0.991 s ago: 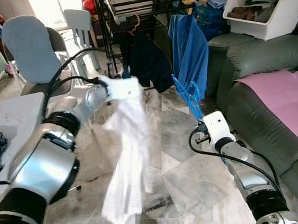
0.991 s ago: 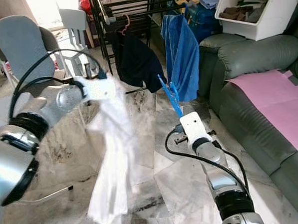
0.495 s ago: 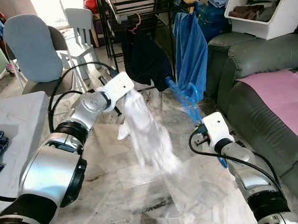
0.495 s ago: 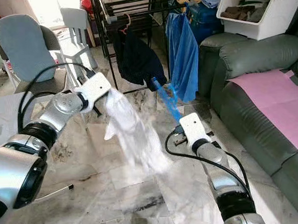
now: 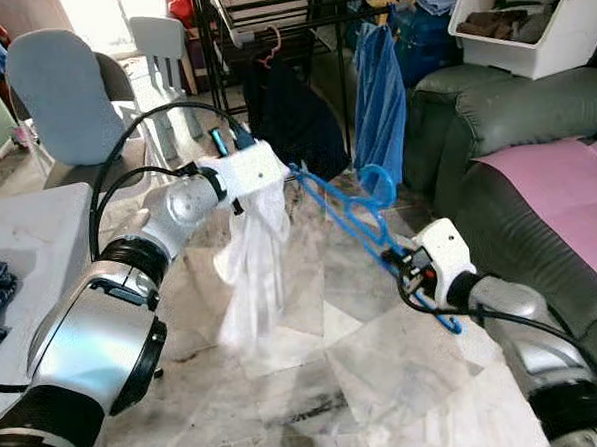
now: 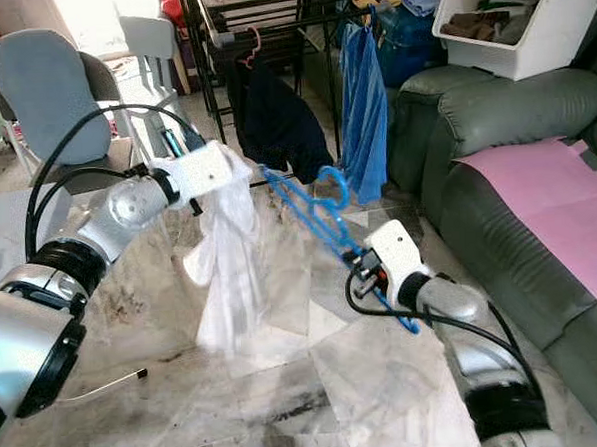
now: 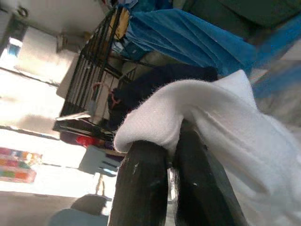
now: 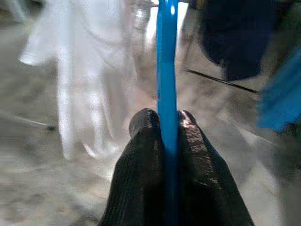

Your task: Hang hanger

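Observation:
My left gripper (image 7: 171,141) is shut on the top of a white garment (image 5: 252,256), which hangs limp over the marble floor. My right gripper (image 8: 167,120) is shut on the bar of a blue plastic hanger (image 5: 343,206). The hanger slants up and to the left, and its far end reaches the white garment beside the left gripper (image 5: 244,178). Behind them stands a black drying rack (image 5: 268,15) with a dark garment (image 5: 293,114) on a pink hanger and a blue garment (image 5: 380,89) hung on it.
A grey chair (image 5: 62,96) and a white chair (image 5: 159,41) stand at the back left. A white table (image 5: 28,228) is at my left. A dark green sofa (image 5: 515,142) with a pink sheet (image 5: 567,194) and a white bin (image 5: 538,21) lies to the right.
The white garment swung out to the right, then fell back and now hangs straight. The right gripper tipped the blue hanger leftward until its end met the garment.

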Controlling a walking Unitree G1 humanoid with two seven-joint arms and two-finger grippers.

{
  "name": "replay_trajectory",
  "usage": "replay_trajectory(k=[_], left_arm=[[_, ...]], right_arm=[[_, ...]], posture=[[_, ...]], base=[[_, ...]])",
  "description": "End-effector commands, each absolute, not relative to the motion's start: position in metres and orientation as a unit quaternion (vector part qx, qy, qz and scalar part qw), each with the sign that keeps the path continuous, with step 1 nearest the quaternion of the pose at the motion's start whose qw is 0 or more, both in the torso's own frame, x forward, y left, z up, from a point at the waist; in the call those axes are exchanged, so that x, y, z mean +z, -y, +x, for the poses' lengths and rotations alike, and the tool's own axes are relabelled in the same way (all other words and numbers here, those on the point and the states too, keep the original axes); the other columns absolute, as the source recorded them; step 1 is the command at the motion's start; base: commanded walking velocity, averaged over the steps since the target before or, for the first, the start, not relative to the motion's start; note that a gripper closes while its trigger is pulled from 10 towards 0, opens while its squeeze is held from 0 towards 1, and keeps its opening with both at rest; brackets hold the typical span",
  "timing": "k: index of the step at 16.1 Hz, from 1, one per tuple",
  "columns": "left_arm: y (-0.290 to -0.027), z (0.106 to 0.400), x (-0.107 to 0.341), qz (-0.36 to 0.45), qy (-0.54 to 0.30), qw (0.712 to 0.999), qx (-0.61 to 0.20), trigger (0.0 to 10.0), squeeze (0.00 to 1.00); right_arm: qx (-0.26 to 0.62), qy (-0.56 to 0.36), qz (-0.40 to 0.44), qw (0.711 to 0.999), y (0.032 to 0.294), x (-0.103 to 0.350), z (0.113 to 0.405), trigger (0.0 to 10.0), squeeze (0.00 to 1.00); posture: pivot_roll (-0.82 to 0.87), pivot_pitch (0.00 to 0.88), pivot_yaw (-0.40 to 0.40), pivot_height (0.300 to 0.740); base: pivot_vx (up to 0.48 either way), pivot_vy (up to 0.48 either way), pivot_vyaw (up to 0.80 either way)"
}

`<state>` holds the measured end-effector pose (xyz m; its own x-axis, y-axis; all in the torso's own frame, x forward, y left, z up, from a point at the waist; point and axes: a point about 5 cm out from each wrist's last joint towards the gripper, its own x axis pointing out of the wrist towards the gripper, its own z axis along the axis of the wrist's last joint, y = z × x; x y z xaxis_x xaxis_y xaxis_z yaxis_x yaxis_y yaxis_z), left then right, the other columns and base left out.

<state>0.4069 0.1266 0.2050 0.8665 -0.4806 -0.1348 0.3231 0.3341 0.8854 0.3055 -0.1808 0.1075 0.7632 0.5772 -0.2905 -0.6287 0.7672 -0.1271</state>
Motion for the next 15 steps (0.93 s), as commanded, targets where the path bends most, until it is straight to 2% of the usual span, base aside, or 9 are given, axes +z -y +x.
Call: replay_trajectory(k=[1,4,6,9,12,13,15], left_arm=[[-0.127,0.408,0.219,0.537,0.108,0.802,-0.237,10.0,0.00],[-0.135,0.408,0.210,0.569,0.088,0.787,-0.224,10.0,0.00],[-0.141,0.409,0.206,0.571,0.076,0.790,-0.210,10.0,0.00],[-0.135,0.408,0.209,0.565,0.100,0.790,-0.216,10.0,0.00],[-0.124,0.404,0.219,0.541,0.139,0.788,-0.259,10.0,0.00],[-0.124,0.402,0.220,0.519,0.140,0.797,-0.275,10.0,0.00],[-0.125,0.398,0.216,0.431,0.138,0.838,-0.305,10.0,0.00]], right_arm=[[0.373,-0.112,-0.093,0.916,0.172,0.115,0.300,10.0,0.00],[0.422,-0.137,-0.106,0.890,0.182,0.115,0.284,10.0,0.00],[0.431,-0.159,-0.110,0.881,0.194,0.116,0.277,10.0,0.00],[0.453,-0.192,-0.100,0.865,0.199,0.110,0.267,10.0,0.00],[0.408,-0.217,-0.092,0.882,0.202,0.097,0.274,10.0,0.00],[0.395,-0.214,-0.090,0.889,0.201,0.096,0.277,10.0,0.00],[0.351,-0.216,-0.074,0.908,0.199,0.092,0.287,10.0,0.00]], posture=[[-0.14,0.000,0.067,0.740],[-0.15,0.000,0.072,0.740],[-0.16,0.000,0.076,0.740],[-0.16,0.000,0.071,0.740],[-0.15,0.000,0.062,0.740],[-0.14,0.000,0.059,0.740],[-0.14,0.000,0.049,0.740]], base=[[0.000,0.000,0.00],[0.000,0.000,0.00],[0.000,0.000,0.00],[0.000,0.000,0.00],[0.000,0.000,0.00],[0.000,0.000,0.00],[0.000,0.000,0.00]])
